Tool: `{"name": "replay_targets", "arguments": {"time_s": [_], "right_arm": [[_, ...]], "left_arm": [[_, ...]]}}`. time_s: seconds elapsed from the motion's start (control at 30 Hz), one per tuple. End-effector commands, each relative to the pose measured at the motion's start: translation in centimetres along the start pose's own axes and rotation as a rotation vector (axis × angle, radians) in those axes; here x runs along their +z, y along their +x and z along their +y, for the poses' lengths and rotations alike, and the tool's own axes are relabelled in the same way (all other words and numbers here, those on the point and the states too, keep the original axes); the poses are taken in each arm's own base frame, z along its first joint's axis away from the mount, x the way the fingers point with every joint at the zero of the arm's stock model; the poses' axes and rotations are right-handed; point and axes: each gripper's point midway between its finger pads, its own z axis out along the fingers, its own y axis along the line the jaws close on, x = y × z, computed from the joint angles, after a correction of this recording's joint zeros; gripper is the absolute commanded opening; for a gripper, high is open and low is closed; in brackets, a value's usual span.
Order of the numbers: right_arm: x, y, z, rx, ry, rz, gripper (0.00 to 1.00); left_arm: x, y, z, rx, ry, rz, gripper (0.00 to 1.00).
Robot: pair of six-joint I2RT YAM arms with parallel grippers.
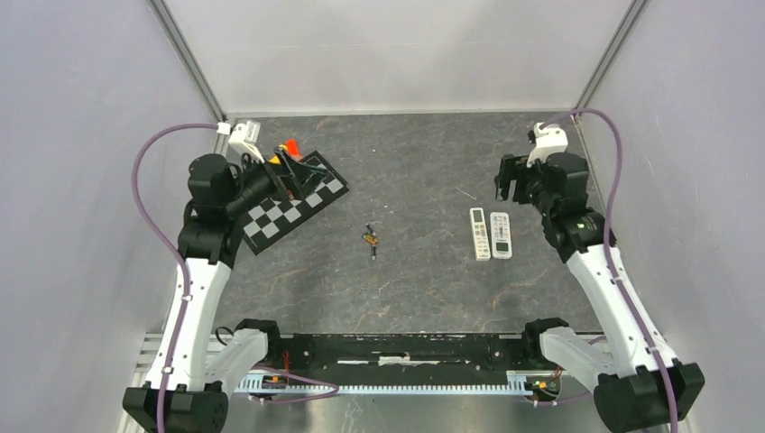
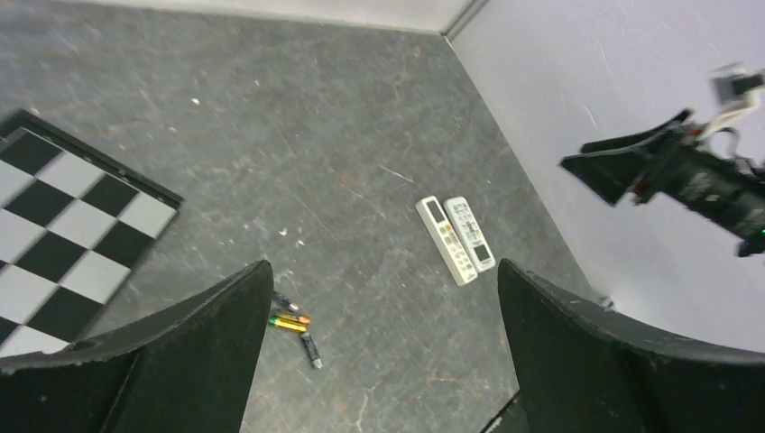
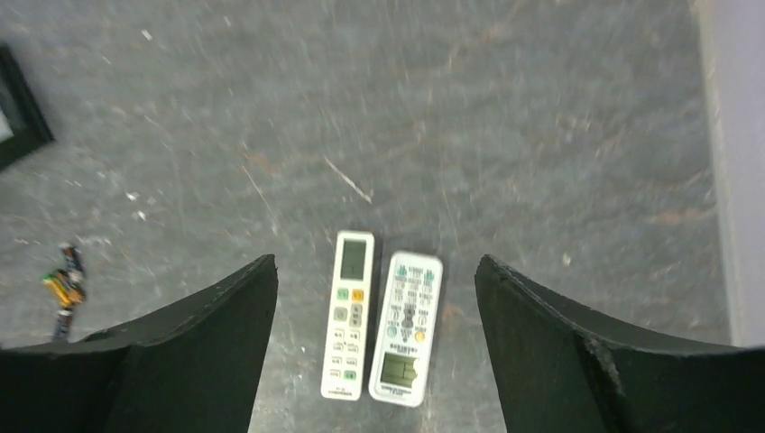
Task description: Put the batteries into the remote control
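A: Why do the left gripper [image 2: 383, 271] and right gripper [image 3: 374, 262] hover, jaws spread, holding nothing?

B: Likely nothing is picked yet. The batteries [image 1: 370, 239] lie loose at 9 o'clock from the remote control [image 3: 406, 329], well apart. A narrower white handset [image 3: 350, 316] lies just beside it.

A: What does the right wrist add?

B: Button rows and display window; overhead, both still show, but smaller.

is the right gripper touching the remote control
Apart. The right wrist view shows bare table between the remote control and the nearer finger of the right gripper.
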Motion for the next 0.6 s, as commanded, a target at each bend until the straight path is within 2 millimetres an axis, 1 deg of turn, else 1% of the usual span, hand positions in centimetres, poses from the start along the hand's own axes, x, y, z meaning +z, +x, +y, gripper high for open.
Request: {"name": "replay_targets", "arguments": {"time_s": [0.0, 0.03, 0.07, 0.13, 0.23, 0.3, 0.33, 0.4, 0.43, 0.47, 0.57], "right_arm": [[1.6, 3.3, -1.1, 0.057, 0.070, 0.044, 0.83], [2.0, 4.5, -1.1, 0.057, 0.072, 0.060, 0.83], [2.3, 5.9, -1.2, 0.058, 0.078, 0.079, 0.82], [2.8, 8.1, -1.6, 0.073, 0.105, 0.114, 0.81], [3.2, 10.8, -2.4, 0.074, 0.152, 0.173, 0.80], [3.5, 12.2, -2.7, 0.068, 0.170, 0.215, 0.79], [3.7, 12.7, -2.7, 0.067, 0.168, 0.231, 0.79], [4.1, 13.4, -1.9, 0.070, 0.123, 0.252, 0.74], [4.3, 13.8, -1.5, 0.073, 0.105, 0.263, 0.72], [4.5, 14.1, -1.2, 0.078, 0.087, 0.271, 0.69], [4.8, 15.2, -0.4, 0.095, 0.054, 0.300, 0.62]], "left_arm": [[0.4, 1.2, -1.4, -0.110, 0.124, -0.025, 1.00], [0.6, 2.0, -1.1, -0.142, 0.128, -0.014, 1.00], [0.9, 3.4, -0.3, -0.196, 0.111, 0.010, 1.00], [1.1, 5.6, 0.6, -0.254, 0.096, 0.047, 1.00], [1.1, 7.8, 2.0, -0.286, 0.042, 0.090, 1.00], [0.9, 8.1, 3.5, -0.315, -0.056, 0.090, 1.00], [0.8, 7.9, 4.2, -0.331, -0.108, 0.079, 1.00], [0.7, 7.5, 4.9, -0.332, -0.156, 0.051, 1.00], [0.6, 7.3, 4.9, -0.321, -0.157, 0.045, 1.00], [0.6, 7.2, 4.4, -0.304, -0.128, 0.051, 1.00], [0.6, 7.2, 2.3, -0.241, -0.003, 0.085, 1.00]]}}
